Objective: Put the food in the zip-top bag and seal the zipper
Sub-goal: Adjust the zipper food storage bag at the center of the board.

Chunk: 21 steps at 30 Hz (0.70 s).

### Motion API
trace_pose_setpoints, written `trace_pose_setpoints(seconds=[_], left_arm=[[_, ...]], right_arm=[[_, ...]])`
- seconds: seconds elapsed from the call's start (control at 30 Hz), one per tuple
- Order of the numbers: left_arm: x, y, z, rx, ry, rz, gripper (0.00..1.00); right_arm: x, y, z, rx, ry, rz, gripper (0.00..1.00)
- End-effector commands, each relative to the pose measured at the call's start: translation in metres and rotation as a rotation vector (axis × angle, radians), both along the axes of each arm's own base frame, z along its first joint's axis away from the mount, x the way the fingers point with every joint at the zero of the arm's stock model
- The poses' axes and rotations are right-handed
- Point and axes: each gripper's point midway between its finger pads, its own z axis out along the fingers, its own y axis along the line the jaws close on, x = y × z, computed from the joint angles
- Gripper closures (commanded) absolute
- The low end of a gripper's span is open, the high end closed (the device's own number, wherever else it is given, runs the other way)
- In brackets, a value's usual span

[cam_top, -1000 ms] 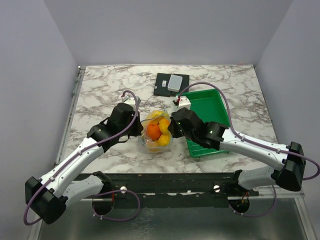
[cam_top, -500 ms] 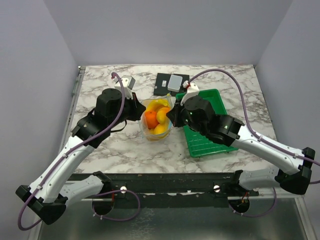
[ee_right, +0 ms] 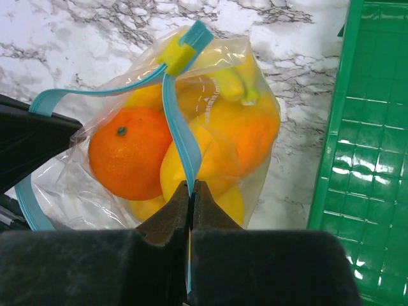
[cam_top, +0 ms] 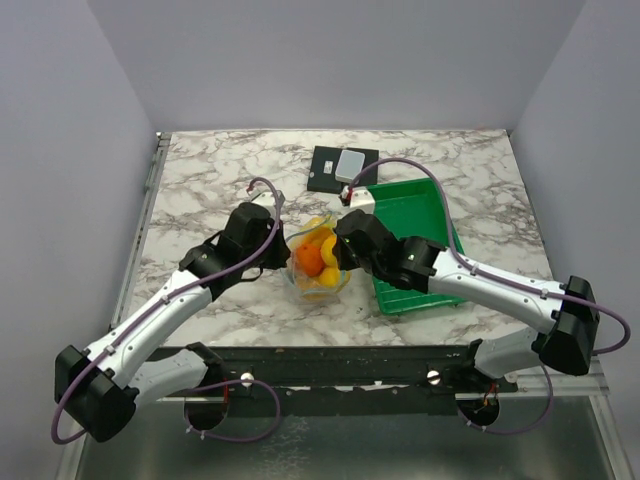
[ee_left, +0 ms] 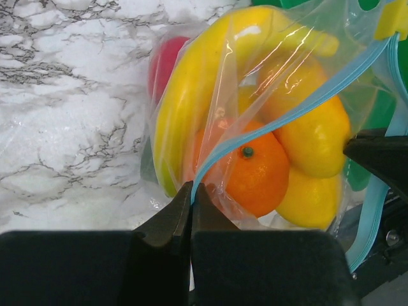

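The clear zip-top bag [cam_top: 320, 288] sits on the marble table between my two grippers. The food is inside it: a yellow banana bunch [ee_left: 191, 83], an orange one [ee_left: 255, 172], yellow round ones [ee_left: 319, 137] and a red one [ee_left: 164, 60]. The light-blue zipper [ee_left: 287, 108] runs across the mouth, with a yellow slider [ee_right: 178, 56] at its far end. My left gripper [ee_left: 191, 186] is shut on the zipper strip at the bag's left side. From the right side, my right gripper [ee_right: 191, 185] is shut on the zipper strip [ee_right: 178, 134].
A green plastic tray [cam_top: 415, 240] lies right of the bag, close behind my right arm. A black square with a pale box on it [cam_top: 343, 168] is at the back of the table. The table's left edge [cam_top: 150, 200] has a metal rail.
Half a second ago both arms held the bag raised higher and farther back. Now they have come down and forward again with the bag, near where they were one second ago.
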Motion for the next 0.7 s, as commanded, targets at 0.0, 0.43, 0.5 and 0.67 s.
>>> trace_pose_setpoints(seconds=[0.0, 0.43, 0.5, 0.67], left_arm=[[0.012, -0.005, 0.035, -0.07, -0.109, 0.013, 1.0], [0.007, -0.027, 0.107, -0.119, -0.206, -0.164, 1.0], [0.006, -0.029, 0.108, -0.115, -0.212, -0.186, 1.0], [0.004, -0.028, 0.106, -0.101, -0.22, -0.203, 1.0]], right_arm=[[0.001, 0.001, 0.019, 0.049, -0.033, -0.012, 0.99], [-0.021, -0.002, 0.068, 0.188, -0.031, 0.004, 0.99], [-0.029, 0.002, 0.068, 0.212, -0.027, 0.001, 0.99], [-0.035, 0.005, 0.054, 0.24, -0.001, -0.075, 0.99]])
